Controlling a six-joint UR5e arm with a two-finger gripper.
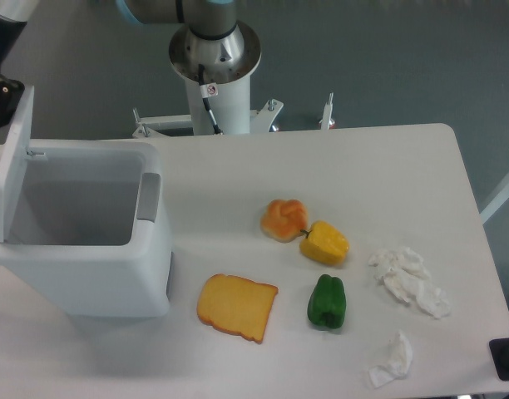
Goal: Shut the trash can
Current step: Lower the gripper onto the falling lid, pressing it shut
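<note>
I see my gripper [0, 98] at the far left edge, against the top of the lid [12, 162]; I cannot tell whether its fingers are apart or together. The trash can [96, 274] sits on the left of the table [387, 174], lid standing nearly upright. To its right lie a bread slice [236, 307], bun [284, 219], yellow pepper [325, 243], green pepper [327, 302] and crumpled tissues [408, 278].

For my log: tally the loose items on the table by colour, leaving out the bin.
Orange: 2, the bun and the toast slice
Yellow: 1, the yellow pepper
Green: 1, the green pepper
White: 2, crumpled tissues
Total: 6
</note>
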